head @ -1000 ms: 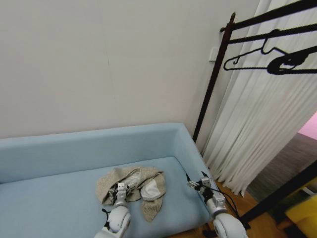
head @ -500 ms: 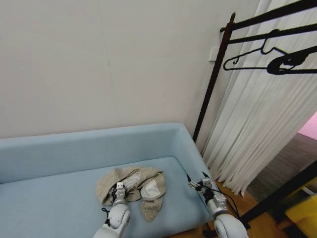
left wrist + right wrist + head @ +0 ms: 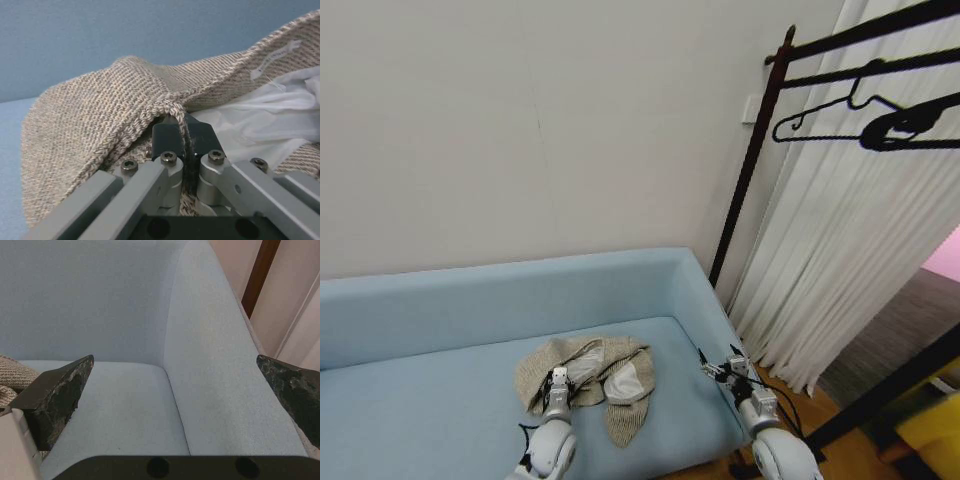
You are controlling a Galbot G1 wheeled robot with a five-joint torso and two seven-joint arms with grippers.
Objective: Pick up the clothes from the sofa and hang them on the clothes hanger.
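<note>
On the sofa (image 3: 440, 310) seat, toward its right-hand end, the beige knitted garment (image 3: 585, 375) lay in a crumpled heap with its pale lining (image 3: 628, 383) showing. None of it was lifted off the cushion, as far as I could see. My left gripper (image 3: 182, 135) was down at the heap's near edge, its pads pinched together on a fold of the knitted hem. I judged the grasp made but the pick-up itself not yet done. My right gripper (image 3: 725, 368) hung over the sofa's right front corner, apart from the garment, its fingers spread wide and holding nothing. Above and beyond the sofa's right arm, the clothes hanger (image 3: 910, 127) hung bare on the dark rack (image 3: 750, 165). Lifting, carrying and hanging were all left to do, by my reckoning.
</note>
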